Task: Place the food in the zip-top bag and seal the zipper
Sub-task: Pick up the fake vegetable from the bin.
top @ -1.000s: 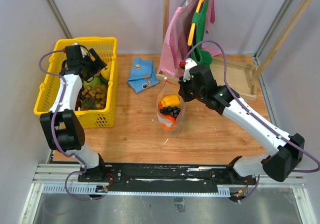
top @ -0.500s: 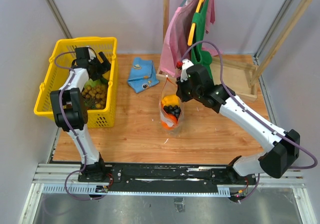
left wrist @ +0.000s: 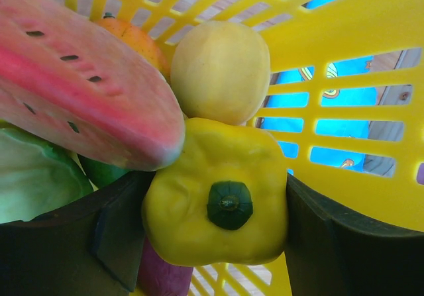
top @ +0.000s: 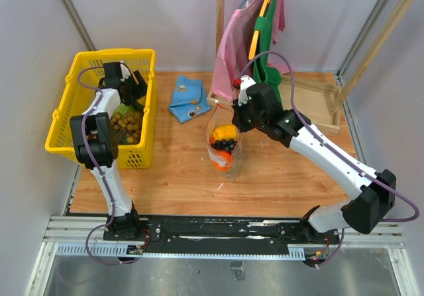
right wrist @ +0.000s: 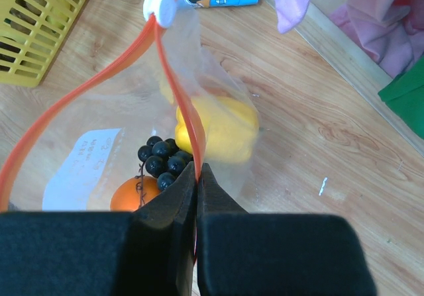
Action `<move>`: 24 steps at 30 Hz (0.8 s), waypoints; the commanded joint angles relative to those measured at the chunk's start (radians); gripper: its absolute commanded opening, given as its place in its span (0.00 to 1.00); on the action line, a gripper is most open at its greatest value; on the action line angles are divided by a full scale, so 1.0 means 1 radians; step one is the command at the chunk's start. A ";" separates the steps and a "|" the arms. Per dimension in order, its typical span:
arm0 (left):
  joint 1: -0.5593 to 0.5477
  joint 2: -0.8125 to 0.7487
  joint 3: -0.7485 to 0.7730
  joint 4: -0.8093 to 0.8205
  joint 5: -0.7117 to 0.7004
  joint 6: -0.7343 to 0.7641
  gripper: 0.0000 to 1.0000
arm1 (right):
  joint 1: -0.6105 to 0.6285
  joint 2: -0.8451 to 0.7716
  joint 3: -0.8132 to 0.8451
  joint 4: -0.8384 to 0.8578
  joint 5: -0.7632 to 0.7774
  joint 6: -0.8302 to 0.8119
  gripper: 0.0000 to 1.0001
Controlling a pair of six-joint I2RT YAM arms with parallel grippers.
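Left gripper (left wrist: 215, 216) brackets yellow pepper (left wrist: 199, 163), contact unclear; squeeze square, lift clear of watermelon slice (left wrist: 79, 91) at ten o'clock; right gripper (right wrist: 197, 171) clenched on zipper (right wrist: 176, 91).

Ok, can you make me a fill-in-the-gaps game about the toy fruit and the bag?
1. The right tool is shut on the zipper of the zip-top bag, and the left tool is down in the ___ basket.
2. Between the left tool's fingers sits a yellow pepper with a ___ stem.
3. The dark grapes lie ___ the zip-top bag.

Missing words: yellow, green, inside.
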 commanded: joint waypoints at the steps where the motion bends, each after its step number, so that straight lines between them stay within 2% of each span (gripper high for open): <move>1: -0.018 -0.042 0.046 -0.019 0.006 0.042 0.49 | -0.015 0.009 0.045 0.009 0.003 -0.013 0.01; 5: -0.019 -0.114 0.042 -0.051 -0.055 0.068 0.46 | -0.014 0.009 0.055 0.004 0.010 -0.017 0.01; 17: -0.019 -0.294 0.045 -0.192 -0.251 0.093 0.44 | -0.014 0.013 0.069 0.001 0.013 -0.019 0.01; 24: -0.026 -0.448 0.047 -0.268 -0.262 0.079 0.41 | -0.015 0.018 0.070 0.006 0.023 -0.026 0.01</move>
